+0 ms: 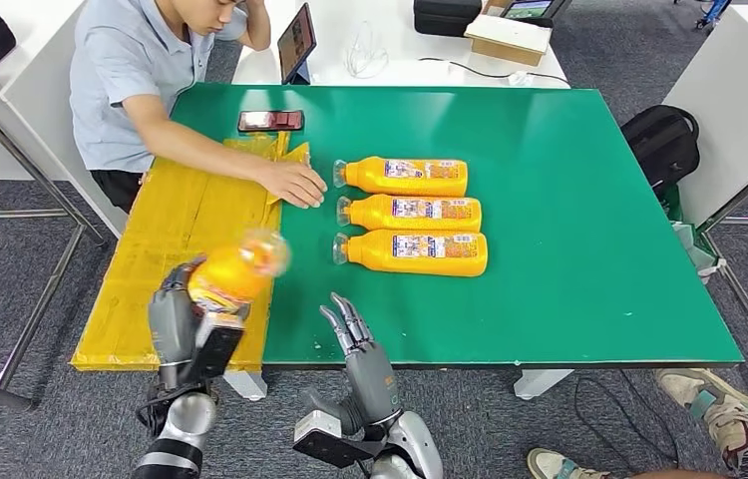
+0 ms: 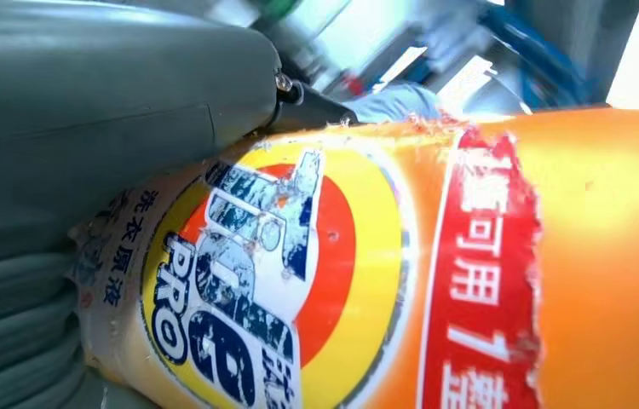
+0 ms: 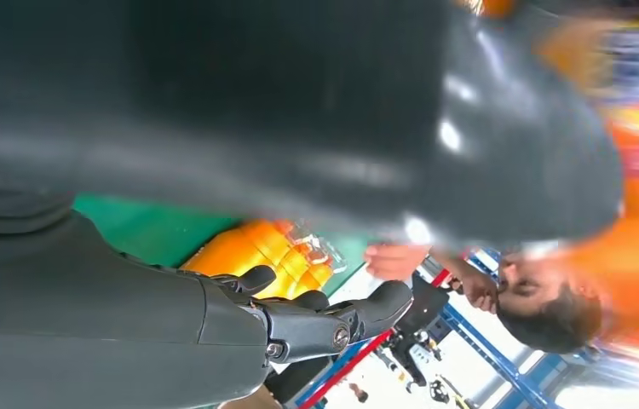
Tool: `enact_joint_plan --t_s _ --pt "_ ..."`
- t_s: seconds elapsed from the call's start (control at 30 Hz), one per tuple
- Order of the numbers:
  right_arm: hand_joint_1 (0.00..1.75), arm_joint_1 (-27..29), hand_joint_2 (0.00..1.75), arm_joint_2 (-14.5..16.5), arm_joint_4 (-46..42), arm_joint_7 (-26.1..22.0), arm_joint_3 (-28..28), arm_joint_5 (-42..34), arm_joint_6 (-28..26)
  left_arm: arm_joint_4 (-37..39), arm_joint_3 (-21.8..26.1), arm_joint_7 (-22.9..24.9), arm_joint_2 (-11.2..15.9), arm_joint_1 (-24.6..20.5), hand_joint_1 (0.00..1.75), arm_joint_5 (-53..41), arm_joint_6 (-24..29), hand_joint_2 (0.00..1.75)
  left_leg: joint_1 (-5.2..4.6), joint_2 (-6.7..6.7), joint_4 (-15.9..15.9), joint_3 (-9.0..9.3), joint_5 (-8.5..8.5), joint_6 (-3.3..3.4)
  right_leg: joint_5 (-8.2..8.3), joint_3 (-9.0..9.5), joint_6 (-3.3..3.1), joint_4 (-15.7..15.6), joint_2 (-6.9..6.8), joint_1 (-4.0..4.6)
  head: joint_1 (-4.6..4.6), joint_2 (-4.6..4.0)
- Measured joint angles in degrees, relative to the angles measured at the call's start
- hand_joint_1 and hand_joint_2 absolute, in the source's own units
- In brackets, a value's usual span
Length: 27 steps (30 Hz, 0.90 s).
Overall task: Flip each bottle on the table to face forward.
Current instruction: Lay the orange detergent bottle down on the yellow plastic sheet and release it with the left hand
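My left hand (image 1: pixel 183 317) grips an orange detergent bottle (image 1: pixel 233 273) lifted above the table's near left corner, its clear cap end pointing up and away. Close up, the held bottle (image 2: pixel 401 273) shows a round blue, red and yellow label under the grey thumb (image 2: pixel 112 111). Three more orange bottles (image 1: pixel 405 177), (image 1: pixel 412 213), (image 1: pixel 415 252) lie side by side on the green table (image 1: pixel 569 249), caps to the left. My right hand (image 1: pixel 360 344) hovers over the near edge, fingers spread and holding nothing. In the right wrist view its dark fingers (image 3: pixel 316 319) stand before the lying bottles (image 3: pixel 261 251).
A person (image 1: pixel 151 70) sits at the far left with a hand (image 1: pixel 292 184) resting beside the bottle caps. Yellow cardboard (image 1: pixel 166 249) covers the table's left side. A phone (image 1: pixel 270 121) lies near the far edge. A black backpack (image 1: pixel 661 140) stands right of the table.
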Motion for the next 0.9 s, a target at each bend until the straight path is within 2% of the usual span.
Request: enact_joint_plan --t_s 0.07,0.13,0.27,0.47,0.53,0.6,0.63,0.67,0.77,0.9 --pt "0.0 -0.15 0.0 -0.19 0.18 -0.01 0.68 -0.97 0.0 4.04 0.82 3.63 1.21 -1.43 1.74 -8.75 -0.67 1.75 0.01 0.01 0.0 0.0 0.0 0.0 0.0 0.0 0.0 0.0 0.0 0.02 0.01 0.0" --pt "0.0 -0.27 0.0 -0.46 0.35 -0.01 1.53 -2.24 0.0 8.68 0.64 6.77 3.06 -3.23 1.75 -13.55 -2.46 1.75 0.03 0.08 0.0 0.01 0.01 -0.01 0.01 -0.01 -0.02 0.01 0.04 0.04 -0.01 0.0" --pt "0.0 -0.01 0.0 -1.44 0.61 -0.01 3.36 -4.09 0.0 15.48 -0.52 8.26 5.86 -7.69 1.69 -13.47 -7.91 1.75 0.04 -0.13 -0.01 0.16 0.01 -0.02 -0.03 0.25 -0.04 0.02 0.0 0.04 0.0 0.0" --pt "0.0 0.18 0.0 -1.74 0.69 -0.01 3.84 -4.42 0.0 16.86 -0.83 8.41 6.44 -8.77 1.64 -13.1 -9.39 1.75 0.04 -0.22 -0.02 0.24 0.01 -0.03 -0.05 0.36 -0.05 0.02 -0.04 0.04 0.0 0.0" --pt "0.0 0.37 0.0 -2.13 0.78 -0.01 4.59 -4.9 0.0 18.95 -1.36 8.52 7.48 -10.5 1.07 -12.57 -11.16 1.75 0.04 -0.22 -0.03 0.34 -0.02 -0.06 -0.06 0.43 -0.08 0.03 -0.03 0.04 0.0 0.0" --pt "0.0 0.68 0.0 -2.88 0.88 -0.01 6.1 -5.88 0.0 22.15 -2.03 7.43 9.35 -13.48 0.25 -8.7 -15.32 1.75 0.04 -0.22 -0.05 0.57 0.0 -0.15 -0.06 0.53 -0.21 0.05 -0.03 0.05 0.0 0.0" --pt "0.0 0.76 0.0 -3.16 0.92 -0.01 6.7 -6.31 0.0 22.97 -2.21 6.61 10.04 -14.39 0.1 -6.4 -17.14 1.75 0.04 -0.21 -0.05 0.65 0.04 -0.18 -0.03 0.57 -0.26 0.06 -0.02 0.06 0.01 0.0" --pt "0.0 0.83 0.0 -3.42 0.97 -0.01 7.25 -6.68 0.0 23.53 -2.35 5.7 10.65 -15.14 0.0 -3.95 -19.02 1.75 0.05 -0.21 -0.06 0.71 0.08 -0.21 0.01 0.6 -0.3 0.09 -0.02 0.07 0.01 0.0" --pt "0.0 0.85 0.0 -3.69 1.09 -0.01 7.85 -7.21 0.0 23.25 -2.88 4.8 11.58 -15.48 0.0 -1.2 -21.51 1.75 0.05 -0.15 -0.05 0.7 0.15 -0.23 0.08 0.63 -0.29 0.13 -0.02 0.07 0.02 0.0" --pt "0.0 0.83 0.0 -3.9 1.14 -0.01 8.48 -7.68 0.0 22.47 -4.43 5.11 12.74 -15.54 0.0 -1.22 -22.05 1.75 0.05 -0.08 -0.05 0.61 0.15 -0.23 0.08 0.54 -0.29 0.14 -0.02 0.06 0.01 0.0"
